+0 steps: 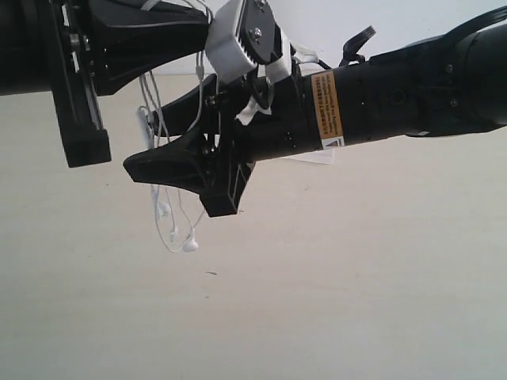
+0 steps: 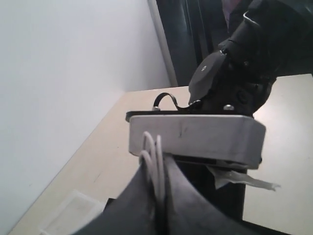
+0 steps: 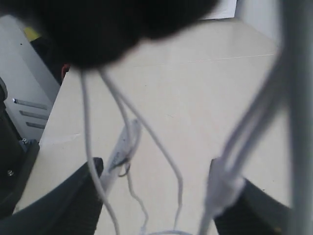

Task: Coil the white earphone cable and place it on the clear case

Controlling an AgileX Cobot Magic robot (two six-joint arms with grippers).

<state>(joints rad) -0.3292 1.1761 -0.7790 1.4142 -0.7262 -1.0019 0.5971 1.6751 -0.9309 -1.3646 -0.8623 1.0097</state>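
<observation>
The white earphone cable (image 1: 158,119) hangs in loose strands above the table, with its earbuds (image 1: 190,245) dangling lowest. My left gripper (image 2: 159,164) is shut on several loops of the cable at the top and shows at the upper left of the exterior view (image 1: 198,36). My right gripper (image 3: 156,196) is open, and strands of cable and the inline piece (image 3: 122,147) hang between its fingers (image 3: 73,196). It reaches across from the right (image 1: 176,184) at the hanging strands. The clear case (image 2: 71,213) lies flat on the table, a pale translucent rectangle low in the left wrist view.
The right arm's white wrist camera block (image 2: 195,137) sits right in front of my left gripper. A white wall (image 2: 58,73) borders the beige table (image 1: 333,277). A white sliver (image 1: 310,157) shows under the right arm; what it is I cannot tell.
</observation>
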